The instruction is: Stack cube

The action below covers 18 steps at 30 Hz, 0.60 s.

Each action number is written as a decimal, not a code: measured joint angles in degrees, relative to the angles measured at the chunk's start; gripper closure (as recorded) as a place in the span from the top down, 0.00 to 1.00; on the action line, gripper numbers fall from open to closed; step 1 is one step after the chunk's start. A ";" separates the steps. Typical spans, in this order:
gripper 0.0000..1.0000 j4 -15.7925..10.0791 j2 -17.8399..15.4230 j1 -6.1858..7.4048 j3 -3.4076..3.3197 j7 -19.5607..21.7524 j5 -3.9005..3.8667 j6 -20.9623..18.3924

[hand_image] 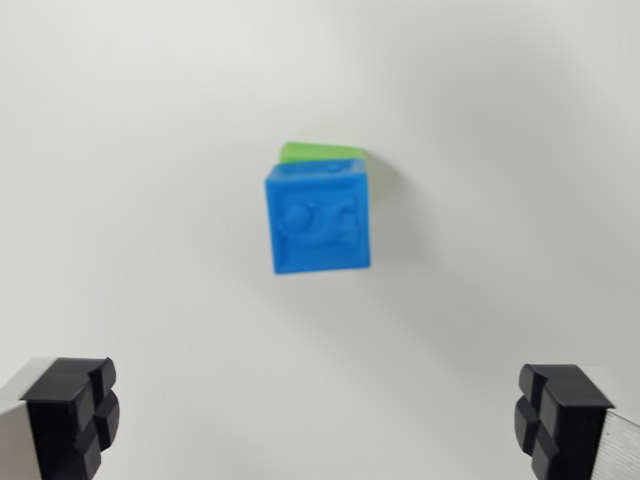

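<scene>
A blue cube with a raised pattern on its top face sits on a green cube, of which only a strip shows at the blue cube's far edge. Both stand on a white surface in the middle of the wrist view. My gripper is open, well above and nearer than the stack. One black fingertip shows at the wrist view's lower left and the other at the lower right, with nothing between them.
A plain white tabletop fills the view around the stack. A soft shadow falls to the right of the cubes.
</scene>
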 joint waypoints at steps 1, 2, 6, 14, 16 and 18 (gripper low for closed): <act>1.00 0.37 -0.27 0.00 0.00 0.00 0.00 -0.59; 1.00 0.53 -0.38 0.00 0.00 0.00 0.00 -0.89; 1.00 1.90 -1.16 0.00 0.00 0.00 0.00 -2.96; 1.00 4.46 -2.15 0.00 0.00 0.00 0.00 -6.59; 1.00 5.11 -2.35 0.00 0.00 0.00 0.00 -7.41; 1.00 5.54 -2.50 0.00 0.00 0.00 0.00 -7.99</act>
